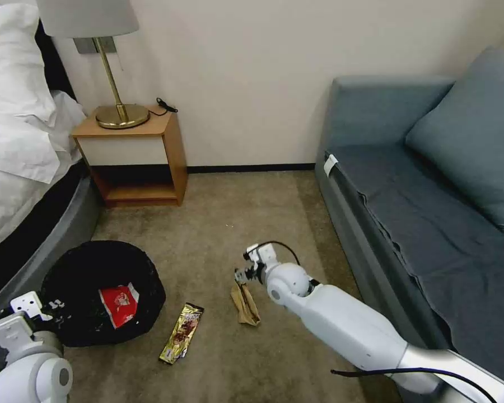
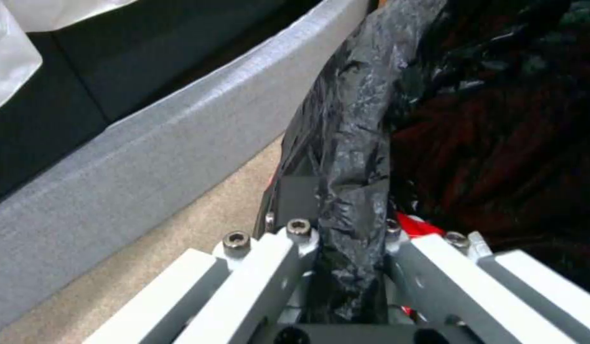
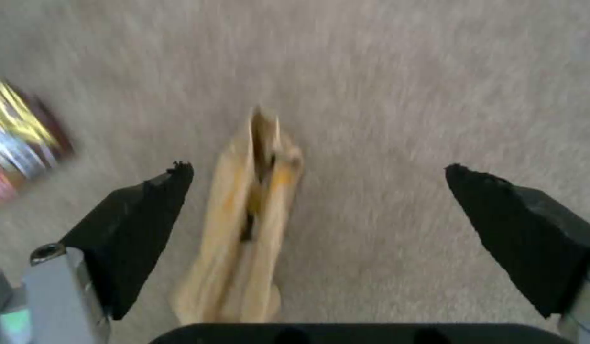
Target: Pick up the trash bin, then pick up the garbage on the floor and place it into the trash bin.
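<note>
The trash bin (image 1: 89,268), lined with a crinkled black bag, hangs above the carpet by the bed, and a red snack packet (image 1: 119,302) lies inside it. My left gripper (image 2: 349,229) is shut on the bin's bagged rim (image 2: 352,143); from the head view the left gripper (image 1: 46,310) sits at the bin's near-left edge. A brown-gold candy wrapper (image 1: 182,333) lies on the floor beside the bin. A crumpled tan scrap (image 3: 250,239) lies under my right gripper (image 3: 317,168), which is open and hangs just above it. In the head view the right gripper (image 1: 243,275) is at the scrap's (image 1: 245,305) far end.
A bed with a grey base (image 1: 50,235) runs along the left, close behind the bin. A wooden nightstand (image 1: 137,157) with a brass lamp (image 1: 120,112) stands at the wall. A blue-grey sofa (image 1: 420,224) lines the right side. Bare carpet (image 1: 235,212) lies between them.
</note>
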Available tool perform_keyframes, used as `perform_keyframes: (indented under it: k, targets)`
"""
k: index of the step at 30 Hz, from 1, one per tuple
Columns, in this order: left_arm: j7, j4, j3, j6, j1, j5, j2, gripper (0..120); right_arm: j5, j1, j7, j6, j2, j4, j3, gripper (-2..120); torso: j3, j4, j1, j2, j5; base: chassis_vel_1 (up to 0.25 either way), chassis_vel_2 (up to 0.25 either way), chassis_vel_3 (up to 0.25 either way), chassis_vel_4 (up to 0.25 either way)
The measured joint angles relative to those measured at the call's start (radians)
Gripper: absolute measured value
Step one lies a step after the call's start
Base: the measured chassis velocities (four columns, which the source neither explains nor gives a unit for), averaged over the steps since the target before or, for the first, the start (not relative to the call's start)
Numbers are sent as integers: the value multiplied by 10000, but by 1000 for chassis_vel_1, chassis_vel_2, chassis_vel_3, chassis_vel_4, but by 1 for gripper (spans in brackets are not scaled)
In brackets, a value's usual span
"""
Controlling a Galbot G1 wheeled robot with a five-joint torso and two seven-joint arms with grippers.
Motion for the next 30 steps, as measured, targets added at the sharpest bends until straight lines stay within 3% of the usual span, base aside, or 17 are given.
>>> perform_keyframes:
  k: [16,30]
  targets:
    - [2,62,-98,-10,-3,23,24,3,-1584,140,-1512,1004,1146,-3346,-465,100,-1,-1,0,0,0,0,0,0,0]
    - [-2,48,-184,-120,103,73,22,3,-1897,41,-1675,1541,1552,-4102,-577,98,-1,0,-1,0,1,0,0,0,0]
